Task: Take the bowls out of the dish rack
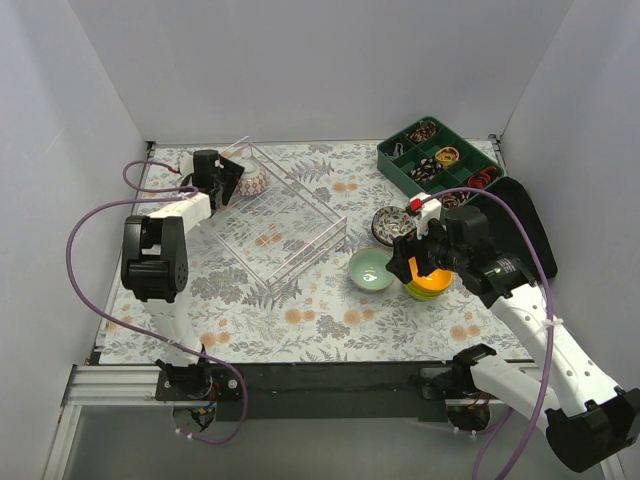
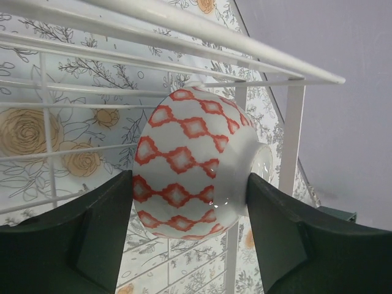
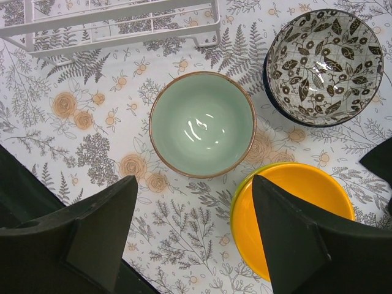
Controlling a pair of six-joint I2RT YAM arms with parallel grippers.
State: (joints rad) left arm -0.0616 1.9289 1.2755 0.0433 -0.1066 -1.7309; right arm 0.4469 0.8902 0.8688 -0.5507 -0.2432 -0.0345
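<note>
The white dish rack stands mid-table. My left gripper is at its far left corner, shut on a white bowl with a red diamond pattern. In the left wrist view that bowl lies on its side between the two fingers, against the rack's white wires. My right gripper is open and empty, hovering over an orange bowl nested in a yellow-green one. A pale mint bowl and a dark leaf-patterned bowl sit on the table beside it.
A dark green compartmented tray with small items stands at the back right. A black pad lies at the right edge. White walls enclose the table on three sides. The rack's near corner shows in the right wrist view.
</note>
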